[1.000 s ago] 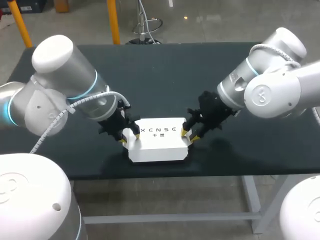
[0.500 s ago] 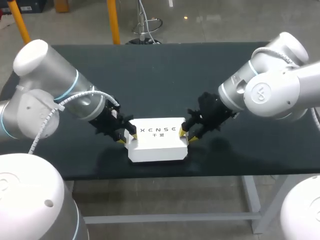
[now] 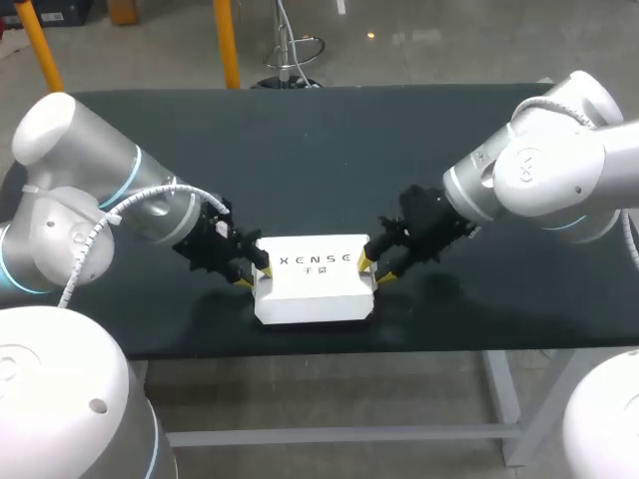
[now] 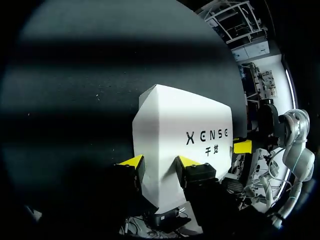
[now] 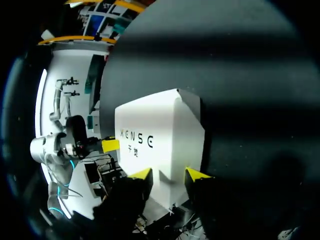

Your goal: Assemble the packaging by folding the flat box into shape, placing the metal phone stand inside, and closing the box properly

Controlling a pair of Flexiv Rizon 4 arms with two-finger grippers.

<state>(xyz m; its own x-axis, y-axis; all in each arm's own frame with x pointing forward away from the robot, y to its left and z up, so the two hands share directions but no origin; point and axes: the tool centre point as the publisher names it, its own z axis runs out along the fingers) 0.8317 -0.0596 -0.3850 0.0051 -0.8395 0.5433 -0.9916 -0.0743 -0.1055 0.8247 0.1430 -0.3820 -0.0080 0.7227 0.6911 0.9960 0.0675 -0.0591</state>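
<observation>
A closed white box (image 3: 315, 279) with dark print on its lid lies on the black table (image 3: 329, 150) near the front edge. My left gripper (image 3: 252, 272) is at the box's left end. In the left wrist view that gripper (image 4: 160, 162) is open, its fingers astride the corner of the box (image 4: 175, 125), one on the lid and one beside the end face. My right gripper (image 3: 371, 269) is at the right end. It (image 5: 169, 175) is open too, astride the corner of the box (image 5: 155, 120) there. No phone stand is in view.
Dark tabletop stretches behind the box and to both sides. The table's front edge (image 3: 329, 351) runs just below the box. Each wrist view shows a yellow fingertip (image 4: 242, 146) of the other arm at the far end of the box, the left arm's fingertip (image 5: 111, 145) included.
My left arm's elbow has swung out to the left while its gripper stays at the box's left end. The right arm has shifted slightly. The box has not moved.
</observation>
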